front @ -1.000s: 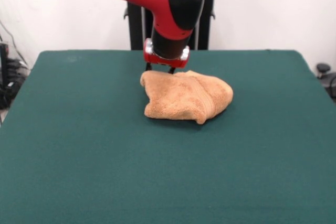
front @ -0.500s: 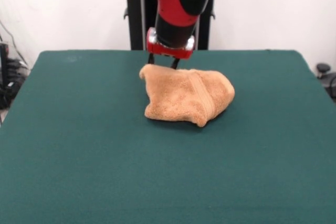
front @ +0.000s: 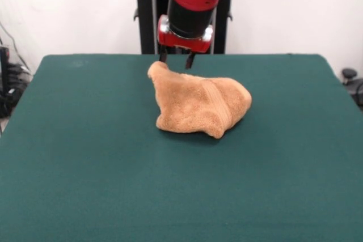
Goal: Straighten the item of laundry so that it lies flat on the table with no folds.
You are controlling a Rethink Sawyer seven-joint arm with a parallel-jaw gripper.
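Observation:
The light orange-tan towel (front: 201,106) lies crumpled in a heap on the dark green table (front: 85,168), a little behind its middle. A woven band runs down the heap's right part. The towel's rear left corner (front: 156,69) is pulled up into a peak. My gripper (front: 176,62) hangs from the red and black arm right above that rear edge. Its two dark fingertips (front: 163,58) reach down to the peak, and it is wide open. The rest of the towel rests on the table.
The robot's black pedestal (front: 148,21) stands behind the table's far edge. A white wall is behind it. Cables and dark gear (front: 8,83) sit off the left edge, and a dark object (front: 350,77) off the right.
My gripper has risen and shifted slightly toward the far edge. The towel's rear left corner has come up with it into a taller peak. The rest of the heap has stayed in place.

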